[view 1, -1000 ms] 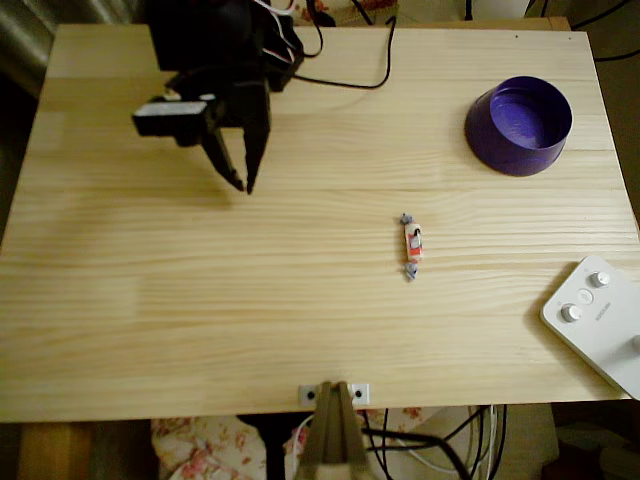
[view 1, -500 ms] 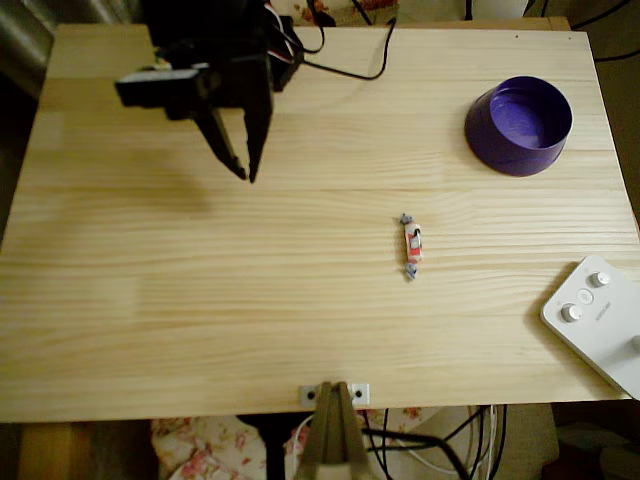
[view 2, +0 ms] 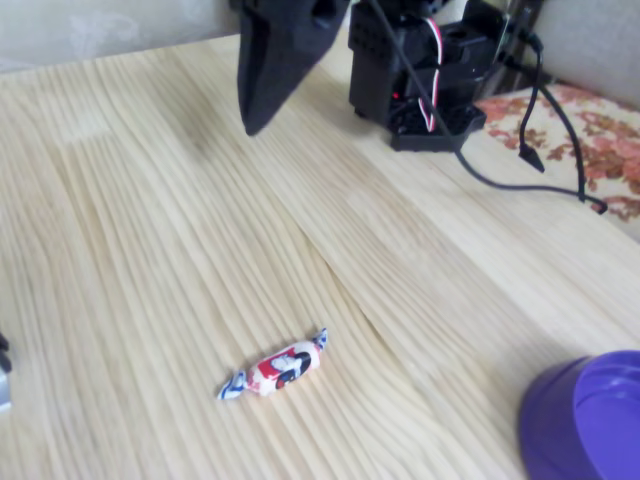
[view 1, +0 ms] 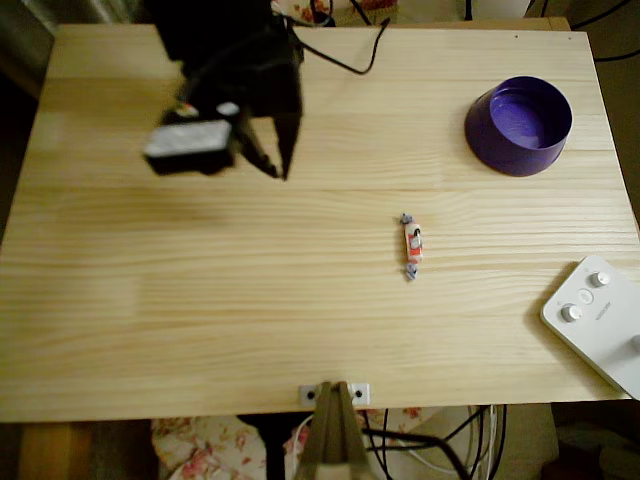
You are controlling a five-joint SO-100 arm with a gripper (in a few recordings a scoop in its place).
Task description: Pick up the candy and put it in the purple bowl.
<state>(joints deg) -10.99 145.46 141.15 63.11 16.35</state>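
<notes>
The candy [view 1: 412,246], a small sweet in a white and orange-red wrapper with twisted ends, lies on the wooden table right of centre in the overhead view; the fixed view has the candy [view 2: 277,367] low in the middle. At the back right stands the purple bowl [view 1: 518,125], upright and empty, and the bowl [view 2: 590,420] cuts the fixed view's lower right corner. My black gripper [view 1: 280,175] hangs above the table at the back left, well apart from the candy, its fingers together to a point with nothing held. From the side the gripper [view 2: 250,128] is one dark wedge.
A white device with round knobs [view 1: 598,318] lies at the table's front right corner. The arm's base [view 2: 430,70] and black cables [view 1: 350,65] sit at the back edge. A small bracket [view 1: 334,394] is at the front edge.
The gripper has swung to the right, toward the candy's side, and its wrist has turned. The candy and the bowl have stayed put.
</notes>
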